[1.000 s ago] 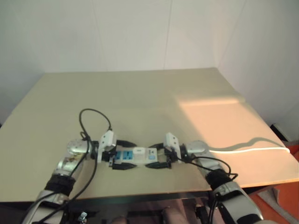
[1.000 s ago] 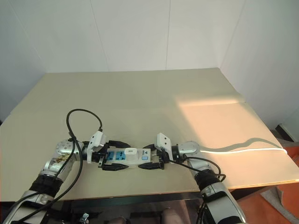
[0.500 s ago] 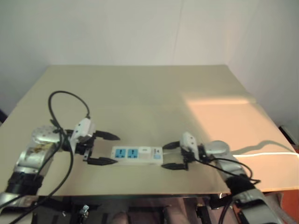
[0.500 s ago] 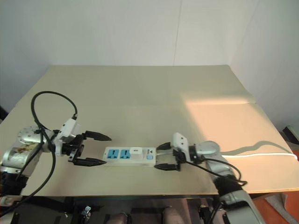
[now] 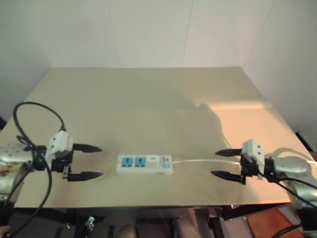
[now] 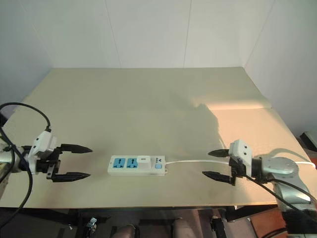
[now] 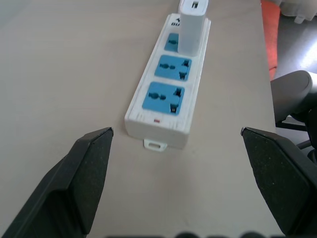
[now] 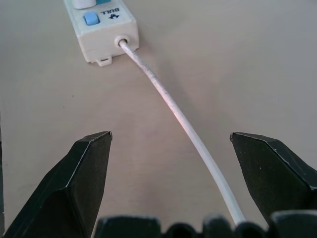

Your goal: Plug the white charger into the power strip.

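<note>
The power strip lies flat near the table's front edge, with two blue socket faces bare. The white charger stands plugged in the socket nearest the switch end; the left wrist view shows the white charger upright on the power strip. A white cord runs from the strip's switch end toward my right gripper. That gripper is open, well right of the strip, holding nothing. My left gripper is open too, clear of the strip's left end.
The beige table stretches bare behind the strip, with a sunlit patch on its right side. White walls close off the back and right. Black cables loop over my left arm.
Both grippers have drawn away from the strip, the left one to the left and the right one to the right. The strip with the charger stays where it lay.
</note>
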Controlling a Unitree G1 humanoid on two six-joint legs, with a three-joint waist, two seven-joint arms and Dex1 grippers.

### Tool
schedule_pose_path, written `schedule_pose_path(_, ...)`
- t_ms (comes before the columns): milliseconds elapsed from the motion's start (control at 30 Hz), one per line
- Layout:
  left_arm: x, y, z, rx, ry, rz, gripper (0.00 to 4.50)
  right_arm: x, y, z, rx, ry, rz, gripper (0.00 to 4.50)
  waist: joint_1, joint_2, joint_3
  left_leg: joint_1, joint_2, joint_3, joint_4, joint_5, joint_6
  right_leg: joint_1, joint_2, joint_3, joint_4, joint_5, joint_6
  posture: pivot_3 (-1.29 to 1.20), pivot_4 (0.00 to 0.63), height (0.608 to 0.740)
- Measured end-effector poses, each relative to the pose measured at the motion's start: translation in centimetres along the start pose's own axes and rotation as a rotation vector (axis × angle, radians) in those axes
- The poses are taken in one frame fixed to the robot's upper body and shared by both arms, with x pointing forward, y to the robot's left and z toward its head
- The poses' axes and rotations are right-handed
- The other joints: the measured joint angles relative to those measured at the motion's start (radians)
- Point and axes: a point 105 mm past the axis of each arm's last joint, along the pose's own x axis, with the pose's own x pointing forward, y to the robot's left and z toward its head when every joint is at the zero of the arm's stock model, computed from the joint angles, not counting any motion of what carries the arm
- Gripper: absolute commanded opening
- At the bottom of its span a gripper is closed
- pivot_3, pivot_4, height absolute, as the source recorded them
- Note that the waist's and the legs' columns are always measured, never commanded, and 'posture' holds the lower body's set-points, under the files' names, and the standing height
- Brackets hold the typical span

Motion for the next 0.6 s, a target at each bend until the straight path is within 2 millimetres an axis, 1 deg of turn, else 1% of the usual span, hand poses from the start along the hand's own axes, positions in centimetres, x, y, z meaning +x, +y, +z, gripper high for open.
schedule_pose_path(100,-0.1,-0.39,-0.33,-0.009,0.009,0.001,4.5,-0.37,0.03,0.4,-0.008,-0.007,-0.014,4.47,0.002,0.0,0.0,0.0,0.0,0.0,0.0,0.0,0.0,0.0,0.0,0.0,0.0,0.0,0.0,0.0,0.15,0.74)
schedule_pose_path(300,0.29,-0.54,0.26,0.015,0.009,0.0,4.5,-0.31,0.21,0.56,0.002,-0.018,-0.011,4.47,0.004,0.0,0.0,0.0,0.0,0.0,0.0,0.0,0.0,0.0,0.0,0.0,0.0,0.0,0.0,0.0,0.15,0.74)
schedule_pose_path(600,0.28,-0.49,0.33,0.018,0.008,0.0,4.5,-0.32,-0.03,0.55,0.004,-0.018,-0.034,4.47,0.002,0.0,0.0,0.0,0.0,0.001,0.0,0.0,0.0,0.0,0.0,0.0,0.0,0.0,0.0,0.0,0.15,0.74)
